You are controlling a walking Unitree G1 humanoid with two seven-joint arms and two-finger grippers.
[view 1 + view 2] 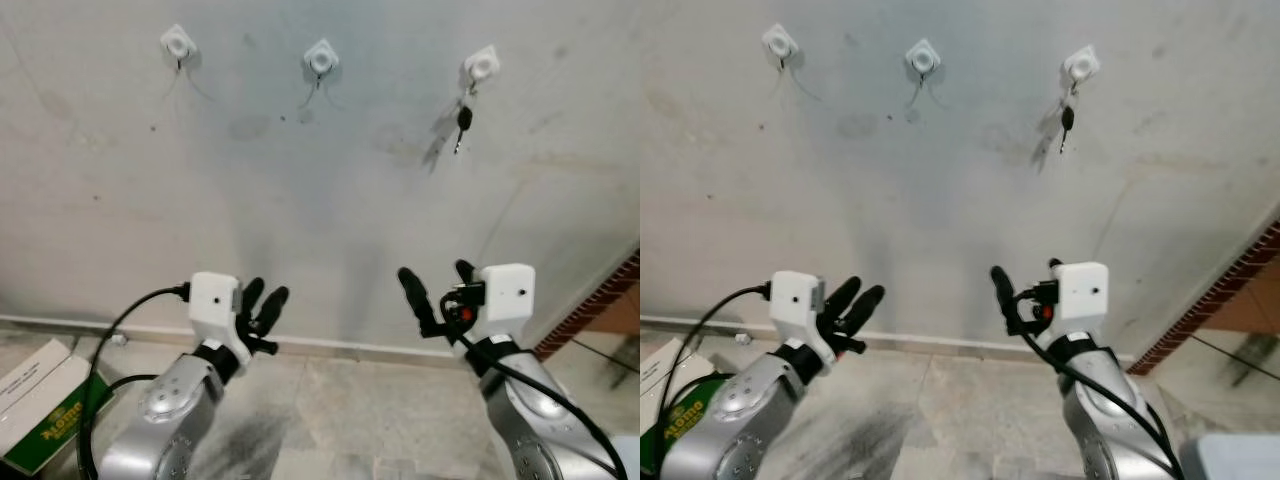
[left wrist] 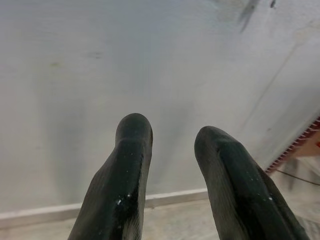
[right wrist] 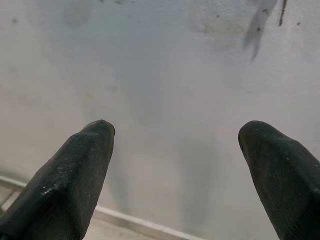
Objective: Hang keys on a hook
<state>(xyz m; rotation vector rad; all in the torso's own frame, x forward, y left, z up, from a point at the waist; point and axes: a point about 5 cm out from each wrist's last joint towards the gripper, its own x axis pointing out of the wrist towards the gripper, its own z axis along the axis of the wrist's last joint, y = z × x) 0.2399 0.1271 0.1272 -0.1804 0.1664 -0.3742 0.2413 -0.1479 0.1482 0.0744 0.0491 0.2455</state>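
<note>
Left eye view: keys [image 1: 463,124] already hang from the hook [image 1: 481,65], well above the right claw [image 1: 438,285], which is released and empty. Left claw [image 1: 263,300] slightly parted, empty. Best to back off low, clear of the keys.

Bare wall [image 1: 300,220] lies open between both raised hands and the 3 hooks above; the right hook [image 1: 481,65] carries keys [image 1: 462,124], the left hook [image 1: 178,42] and middle hook [image 1: 321,57] hang free.

Surroundings: wall, floor, box, brick.
Grey plaster wall [image 1: 300,210], stained and scuffed, meets a pale stone floor [image 1: 370,410] at a light skirting strip [image 1: 330,345]. White-and-green cardboard box [image 1: 40,405] on the floor at far left. Red brick edge [image 1: 590,305] at far right.
</note>
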